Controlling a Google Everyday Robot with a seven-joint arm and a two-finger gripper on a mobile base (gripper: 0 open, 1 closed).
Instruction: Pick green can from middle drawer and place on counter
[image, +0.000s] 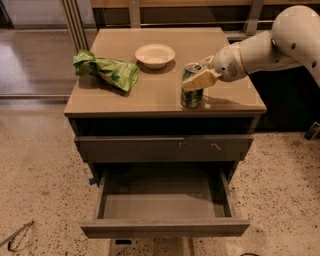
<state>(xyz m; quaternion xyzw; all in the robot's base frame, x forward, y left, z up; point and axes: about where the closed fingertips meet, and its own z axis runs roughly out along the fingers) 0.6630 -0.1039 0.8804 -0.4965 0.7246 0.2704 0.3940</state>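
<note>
The green can stands upright on the tan counter, near its front right edge. My gripper reaches in from the right and is opening around the can's upper part; one pale finger lies across the front of the can, the other sits behind it. The middle drawer is pulled out wide below and its inside shows nothing in it.
A bright green snack bag lies at the counter's left. A white bowl sits at the back middle. A closed drawer front with small white scratches is above the open drawer. Speckled floor surrounds the cabinet.
</note>
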